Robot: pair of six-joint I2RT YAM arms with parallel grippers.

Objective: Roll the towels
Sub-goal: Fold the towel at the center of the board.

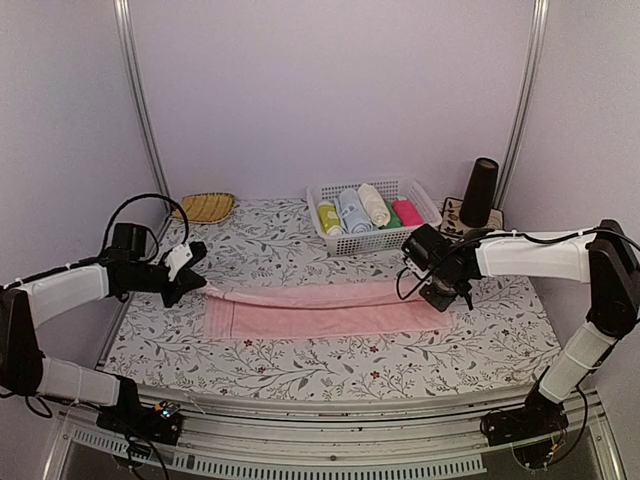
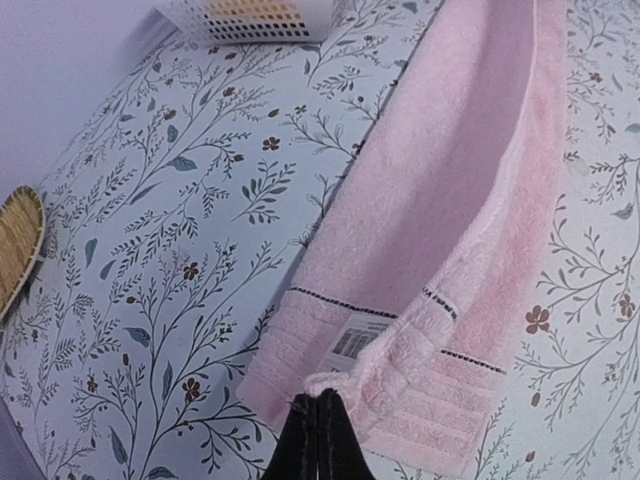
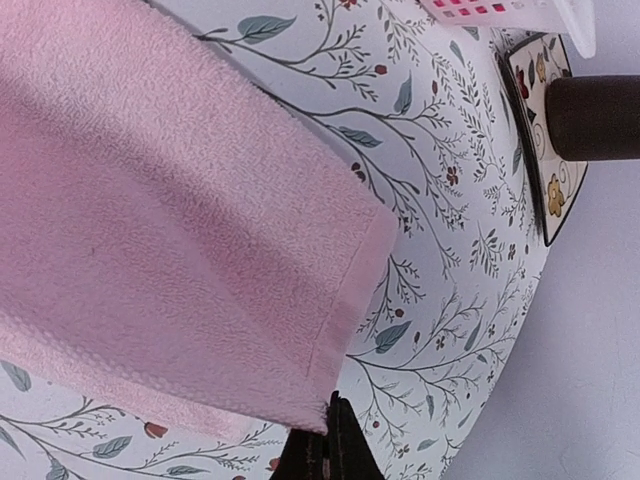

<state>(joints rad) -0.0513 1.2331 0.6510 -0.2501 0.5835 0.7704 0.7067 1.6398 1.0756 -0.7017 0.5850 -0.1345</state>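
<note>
Here, the worktop (image 1: pixel 300 365) carries one woven tray (image 1: pixel 205 207), one pink towel (image 1: pixel 320 308), one basket (image 1: pixel 372 244), and one dark cup (image 1: pixel 482 190) on one patterned tile (image 1: pixel 453 216).

The woven tray lies at the far left corner, well apart from everything else. Just nearer, by the left edge, the left gripper (image 1: pixel 192 272) is clenched on the left end of the pink towel; its wrist view shows the black tips (image 2: pixel 318 415) pressed together on the bunched hem of the towel (image 2: pixel 450 200), beside a small sewn label.

The pink towel stretches across the middle of the worktop, parallel to the near edge and doubled along its length, with the far fold drawn taut between the two arms.

The white basket stands at the far edge, right of centre. It holds five rolled towels side by side: a yellow-green roll (image 1: pixel 328 216), a light blue roll (image 1: pixel 352 210), the cream towel (image 1: pixel 375 203), also rolled, a green roll (image 1: pixel 393 219) mostly hidden, and a magenta roll (image 1: pixel 408 212).

The right gripper (image 1: pixel 441 296) is pinched shut on the towel's right end; in its wrist view the tips (image 3: pixel 330 435) grip the corner of the hem (image 3: pixel 340 300).

The dark cup stands upright on the tile at the far right corner.
</note>
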